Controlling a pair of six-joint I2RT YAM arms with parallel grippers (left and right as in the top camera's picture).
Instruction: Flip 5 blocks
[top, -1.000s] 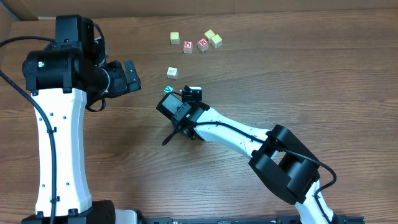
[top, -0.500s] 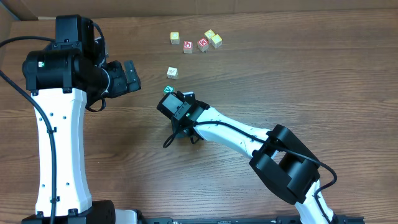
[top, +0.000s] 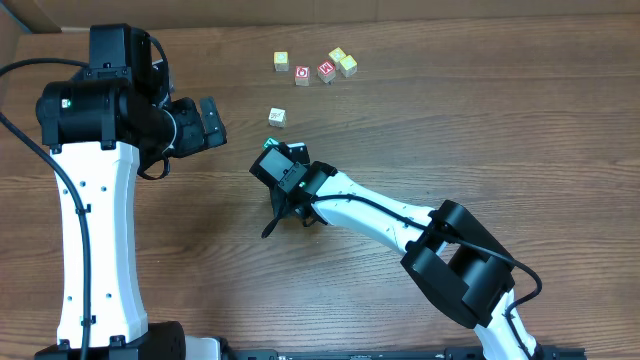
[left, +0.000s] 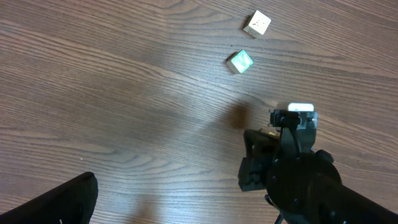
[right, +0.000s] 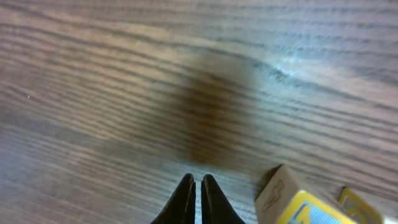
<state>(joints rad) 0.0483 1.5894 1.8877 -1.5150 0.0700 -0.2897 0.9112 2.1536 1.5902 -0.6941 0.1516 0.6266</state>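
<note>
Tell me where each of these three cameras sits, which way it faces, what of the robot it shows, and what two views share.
Overhead: above the table, looking straight down; left arm and right arm show.
Left wrist: looks down at green block, white block and right arm; own finger lower left.
Right wrist: low over the wood, facing down; right gripper shut, yellow-edged block beside it.
Shared: overhead and left wrist both show the green and white blocks.
</note>
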